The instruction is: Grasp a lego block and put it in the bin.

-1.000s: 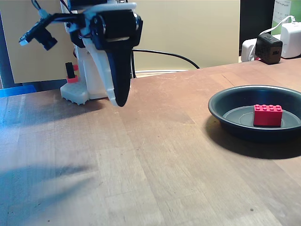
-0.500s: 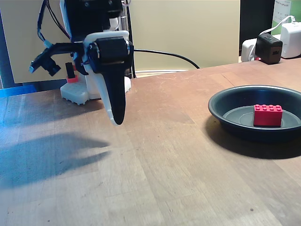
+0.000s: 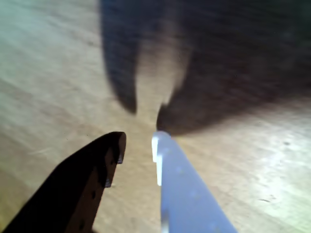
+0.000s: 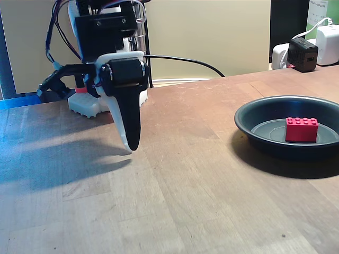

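The red lego block [image 4: 302, 129] rests studs up on the flat bottom of the bin [image 4: 249, 124], a dark round pan at the right of the fixed view. My gripper [image 4: 131, 147] hangs far to the left of the bin, pointing down just above the wooden table. In the wrist view my gripper [image 3: 138, 143] shows a black finger [image 3: 92, 179] and a white finger [image 3: 180, 189] with a narrow gap at the tips. Only blurred table surface shows between them.
The arm's white base [image 4: 87, 106] stands at the back left, with a black cable [image 4: 185, 61] running right behind it. Power adapters [image 4: 304, 53] sit at the back right corner. A blue strip [image 4: 18, 100] lies along the table's far left edge.
The arm has folded down and swung slightly toward the front, bringing the gripper tip lower and closer to the table. The lego block and the bin have not moved.
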{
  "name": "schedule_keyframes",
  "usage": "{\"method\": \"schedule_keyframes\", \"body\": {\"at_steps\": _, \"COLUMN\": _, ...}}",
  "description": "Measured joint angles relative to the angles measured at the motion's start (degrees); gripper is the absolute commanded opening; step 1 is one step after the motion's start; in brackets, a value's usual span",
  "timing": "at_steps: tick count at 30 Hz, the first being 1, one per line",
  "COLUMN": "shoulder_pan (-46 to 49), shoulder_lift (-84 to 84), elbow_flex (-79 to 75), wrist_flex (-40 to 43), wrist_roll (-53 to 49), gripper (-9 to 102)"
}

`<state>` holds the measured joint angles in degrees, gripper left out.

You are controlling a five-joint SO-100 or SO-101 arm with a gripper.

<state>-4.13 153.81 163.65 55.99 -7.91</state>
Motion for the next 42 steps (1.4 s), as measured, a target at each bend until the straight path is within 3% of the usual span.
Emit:
{"method": "schedule_keyframes", "body": {"at_steps": 9, "shoulder_pan": 0.0, "shoulder_lift": 0.8, "elbow_flex": 1.1, "wrist_flex": 0.0, "wrist_roll": 0.7, "gripper": 0}}
{"method": "schedule_keyframes", "body": {"at_steps": 16, "shoulder_pan": 6.5, "shoulder_lift": 1.0, "elbow_flex": 2.6, "wrist_flex": -0.3, "wrist_roll": 1.9, "gripper": 0}}
{"method": "schedule_keyframes", "body": {"at_steps": 25, "shoulder_pan": 9.0, "shoulder_lift": 1.1, "elbow_flex": 9.8, "wrist_flex": -8.3, "wrist_roll": 2.1, "gripper": 0}}
{"method": "schedule_keyframes", "body": {"at_steps": 42, "shoulder_pan": 9.0, "shoulder_lift": 1.0, "elbow_flex": 13.7, "wrist_flex": -14.3, "wrist_roll": 2.1, "gripper": 0}}
